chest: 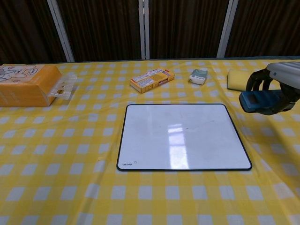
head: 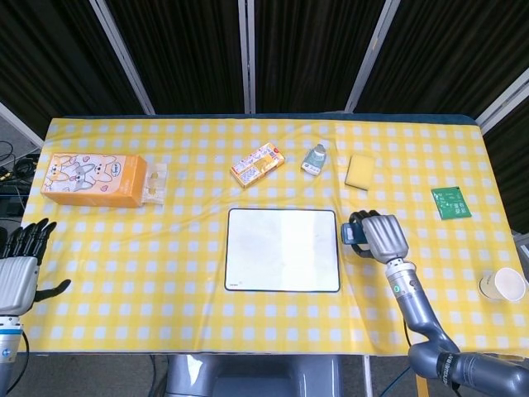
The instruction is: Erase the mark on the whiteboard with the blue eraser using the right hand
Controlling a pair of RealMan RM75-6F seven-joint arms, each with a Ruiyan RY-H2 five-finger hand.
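The whiteboard (head: 283,250) (chest: 180,136) lies flat in the middle of the yellow checked table, its white face showing no plain mark. My right hand (head: 380,236) (chest: 281,86) hovers just off the board's right edge and grips the blue eraser (head: 354,235) (chest: 262,101), which sticks out toward the board. My left hand (head: 21,269) hangs off the table's left front corner, fingers spread, holding nothing; only the head view shows it.
Along the back are an orange tissue box (head: 93,179), a small snack box (head: 257,164), a wet-wipe pack (head: 314,159) and a yellow sponge (head: 360,171). A green packet (head: 451,203) and a paper cup (head: 502,284) sit at the right.
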